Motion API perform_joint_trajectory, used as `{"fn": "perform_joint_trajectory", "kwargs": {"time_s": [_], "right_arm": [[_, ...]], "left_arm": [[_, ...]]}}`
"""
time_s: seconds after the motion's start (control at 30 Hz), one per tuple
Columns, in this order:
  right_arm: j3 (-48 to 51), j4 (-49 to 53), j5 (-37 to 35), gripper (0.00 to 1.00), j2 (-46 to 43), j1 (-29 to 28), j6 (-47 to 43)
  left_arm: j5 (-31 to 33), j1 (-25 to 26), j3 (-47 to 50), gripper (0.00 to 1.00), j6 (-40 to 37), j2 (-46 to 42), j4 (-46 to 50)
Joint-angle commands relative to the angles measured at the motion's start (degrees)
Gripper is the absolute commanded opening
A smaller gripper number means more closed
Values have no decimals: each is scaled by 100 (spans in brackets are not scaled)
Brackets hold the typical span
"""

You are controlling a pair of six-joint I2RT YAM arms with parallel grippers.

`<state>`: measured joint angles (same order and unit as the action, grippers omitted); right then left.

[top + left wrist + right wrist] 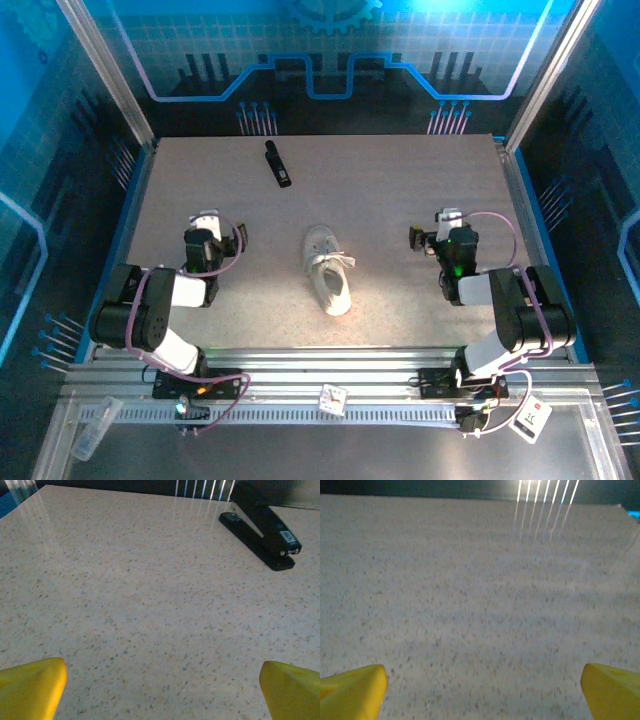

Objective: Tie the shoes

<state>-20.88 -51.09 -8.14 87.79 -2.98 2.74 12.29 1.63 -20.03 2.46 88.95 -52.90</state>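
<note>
A small white sneaker (327, 272) lies in the middle of the table, toe toward the back edge. Its off-white laces (338, 261) bunch across the top and stick out to the right. My left gripper (205, 224) hovers to the left of the shoe, well apart from it, and stands open; its yellow fingertips (35, 682) sit wide apart over bare table. My right gripper (443, 222) is at about the same distance on the shoe's right, also open, with its yellow fingertips (612, 687) spread and nothing between them.
A black bar-shaped stapler (277, 163) lies at the back left of the speckled table (400, 180); in the left wrist view the stapler (262, 525) is ahead and to the right. Metal frame posts and blue walls ring the table.
</note>
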Motion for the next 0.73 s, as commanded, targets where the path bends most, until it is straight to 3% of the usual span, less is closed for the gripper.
{"fn": "perform_joint_trajectory", "kwargs": {"time_s": [0.0,0.7], "right_arm": [[-91,-151,49,100,18,-36,-159],[-251,125,645,100,54,-15,-341]], "left_arm": [[-227,-75,-120,100,-138,3,-149],[-254,-67,-131,100,-149,0,-122]]}}
